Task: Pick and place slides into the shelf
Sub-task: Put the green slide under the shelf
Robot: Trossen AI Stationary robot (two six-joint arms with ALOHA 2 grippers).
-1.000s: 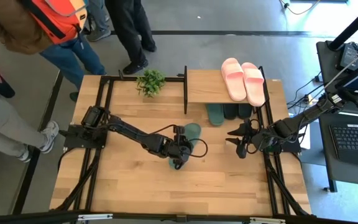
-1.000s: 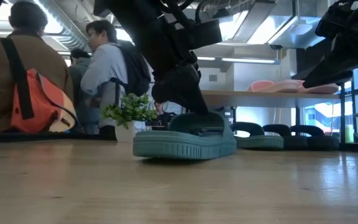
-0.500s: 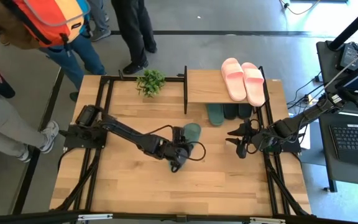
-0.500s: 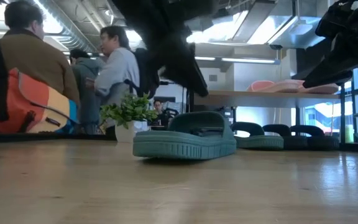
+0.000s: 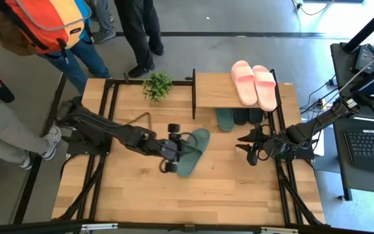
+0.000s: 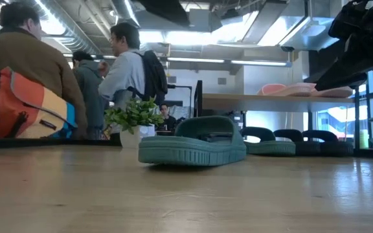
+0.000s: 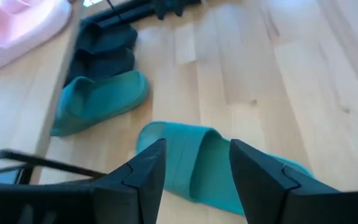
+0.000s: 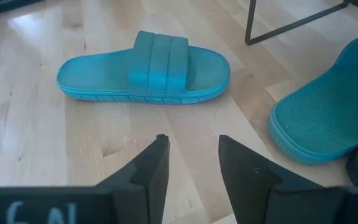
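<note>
I am reading the shelf at the table's far edge, with the pink pair lying on its top plank and a green and dark slides sitting beneath it, while the loose green slide is lying on the open tabletop in front of the shelf, its long axis running diagonally with one end pointing toward the shelf. My left gripper is hovering just beside its near-left flank with fingers partly open and empty, much closer than my right gripper, which is waiting well apart by the right edge, fingers parted and holding nothing.
</note>
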